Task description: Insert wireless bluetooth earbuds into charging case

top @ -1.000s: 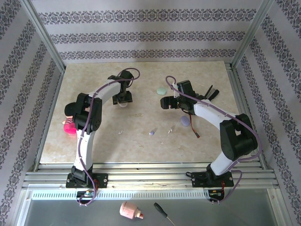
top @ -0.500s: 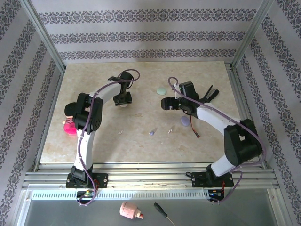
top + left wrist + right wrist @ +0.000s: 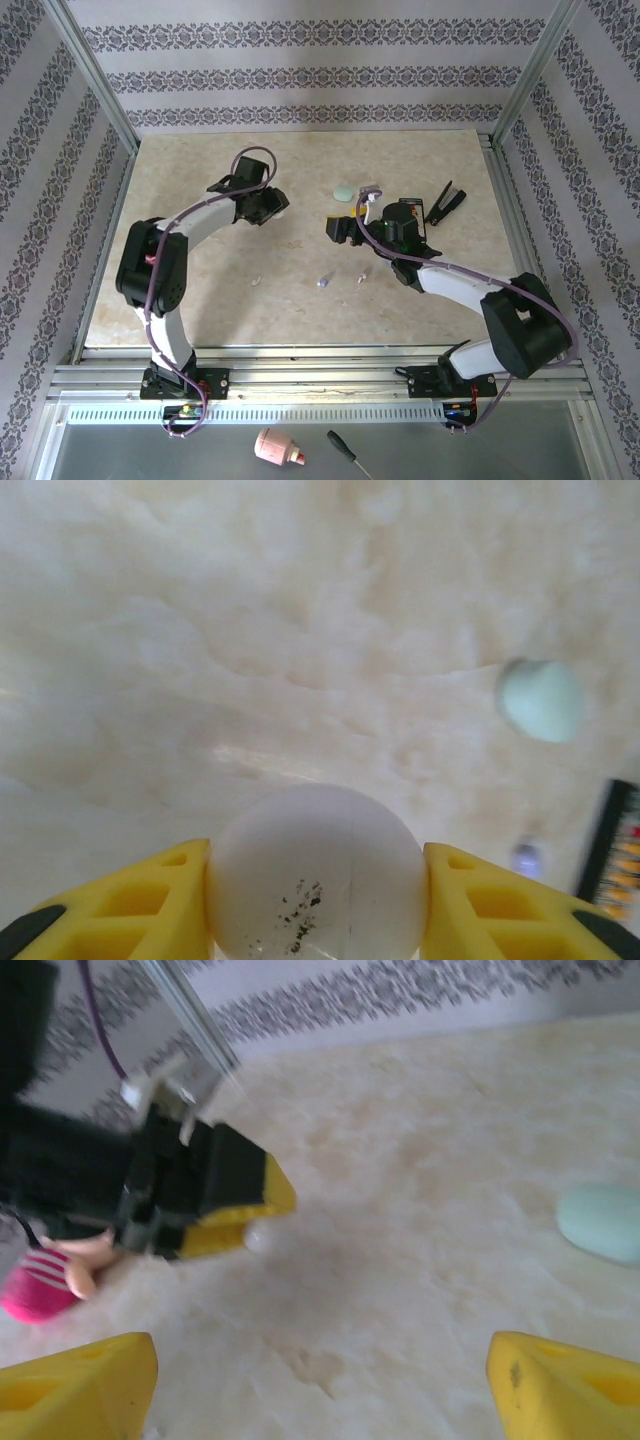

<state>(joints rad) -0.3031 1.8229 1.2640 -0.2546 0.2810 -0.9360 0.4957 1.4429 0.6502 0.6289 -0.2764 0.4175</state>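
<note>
Left claw (image 3: 316, 912) is clamping the white rounded case (image 3: 316, 860). Right claw (image 3: 322, 1385) is gaping open; lilac earbud (image 3: 322, 282) and whitish earbud (image 3: 360, 278) are lying base-ward of it, nearer this arm.

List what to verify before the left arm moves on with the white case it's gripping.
1. White rounded plastic case in left gripper: ok, both yellow fingers touch its sides.
2. Case lid open: cannot tell.
3. Right gripper open and holding nothing: ok.
4. Earbud in a gripper: not ok; tiny lilac bud and tiny whitish bud lie on the beige table.
5. Pale green pebble-shaped case apart from both grippers: ok.
</note>
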